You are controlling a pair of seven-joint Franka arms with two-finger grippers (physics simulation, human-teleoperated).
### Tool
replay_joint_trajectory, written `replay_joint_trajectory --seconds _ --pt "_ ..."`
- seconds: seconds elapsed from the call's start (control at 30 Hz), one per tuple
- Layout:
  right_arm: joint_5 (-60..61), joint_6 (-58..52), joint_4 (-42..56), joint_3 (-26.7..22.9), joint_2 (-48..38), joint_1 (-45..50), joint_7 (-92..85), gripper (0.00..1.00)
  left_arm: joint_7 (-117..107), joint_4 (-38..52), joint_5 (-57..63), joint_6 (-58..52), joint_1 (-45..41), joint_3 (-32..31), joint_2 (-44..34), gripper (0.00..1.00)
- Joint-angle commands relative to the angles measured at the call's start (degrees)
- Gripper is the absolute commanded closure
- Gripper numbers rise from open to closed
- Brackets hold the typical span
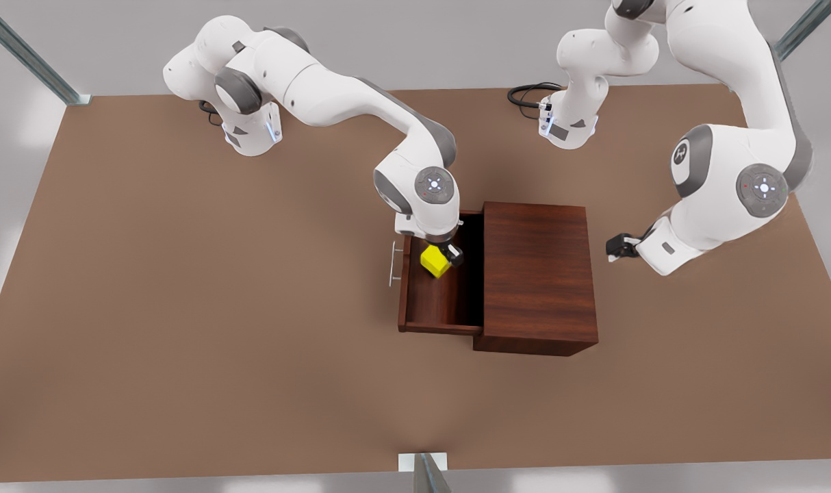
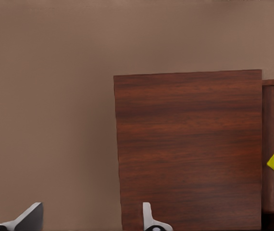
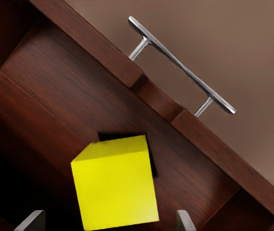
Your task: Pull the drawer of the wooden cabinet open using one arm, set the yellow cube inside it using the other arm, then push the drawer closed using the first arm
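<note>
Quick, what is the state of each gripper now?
Left gripper: open, empty, beside the wooden cabinet.
Right gripper: open around the yellow cube, over the drawer.

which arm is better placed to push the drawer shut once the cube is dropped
The right is close. The right pincer is inside the open drawer, fingers spread around the yellow cube, nearer the handle. The left pincer waits open beside the wooden cabinet, so the right is probably better placed.

The cube (image 1: 435, 261) is plain bright yellow, and the cabinet (image 1: 539, 274) and drawer (image 1: 437, 301) are dark reddish-brown with horizontal grain. The handle (image 1: 394, 263) is silver. The tabletop (image 1: 183, 308) is flat matte brown; the arms (image 1: 333, 96) are white with grey joints.
</note>
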Motion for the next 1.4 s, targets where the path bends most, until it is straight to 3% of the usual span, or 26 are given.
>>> replay_joint_trajectory --seconds 0.0,0.07,0.13,0.2,0.27,0.37,0.4,0.43,0.47,0.73,0.93,1.03,1.37 --pt "-0.1 -0.1 0.0 0.0 -0.2 0.0 10.6 0.0 -16.1 2.9 2.5 -0.4 -8.1 -0.1 1.0 0.0" --pt "-0.1 -1.4 0.0 -1.8 -1.1 -0.7 9.2 0.0 -21.3 7.6 2.6 -0.5 -12.7 -0.2 2.8 0.0" --pt "-0.1 -9.8 0.0 -1.4 -5.7 -9.3 -1.4 0.0 -29.8 13.6 2.6 0.1 -18.8 -0.2 6.0 0.0" --pt "0.0 -22.5 -0.3 -1.0 -12.7 -23.8 -26.0 0.0 -39.3 15.3 5.6 1.9 -25.1 -0.1 9.4 0.0" --pt "-0.2 -27.0 -1.0 -0.5 -16.3 -35.1 -50.0 0.0 -40.1 15.3 5.6 2.2 -25.3 -0.2 10.0 0.0" --pt "-4.8 -22.7 -13.0 -0.3 -22.2 -43.7 -82.8 0.0 -56.1 15.9 8.7 10.2 -32.8 -0.1 15.6 0.0" --pt "-5.2 -11.2 -25.5 -0.4 -27.6 -44.3 -83.2 0.0 -64.2 21.1 9.1 13.2 -34.8 0.0 20.5 0.0" --pt "-9.5 -6.3 -32.4 -0.5 -31.5 -45.5 -91.0 0.0 -72.4 27.3 9.7 15.8 -37.5 0.3 26.5 0.0" --pt "-10.5 -6.7 -32.6 -0.7 -32.6 -47.4 -99.7 0.0 -82.9 27.5 12.6 20.5 -39.4 0.2 28.4 0.0" --pt "-9.9 -8.6 -34.1 -0.4 -33.7 -49.0 -100.1 0.0 -87.8 31.4 16.5 37.2 -41.8 2.6 39.4 0.0" --pt "-9.9 -8.7 -34.1 -0.3 -33.7 -49.0 -100.0 0.0 -83.5 33.5 17.3 36.6 -43.1 2.8 42.9 0.0" --pt "-9.9 -8.7 -34.1 -0.3 -33.7 -49.0 -100.0 0.0 -74.9 33.5 17.2 28.4 -43.3 1.5 42.9 0.0" --pt "-9.9 -9.7 -32.9 -0.4 -33.3 -49.1 -100.1 0.0 -68.7 32.1 17.3 23.8 -43.6 1.2 43.4 0.0"
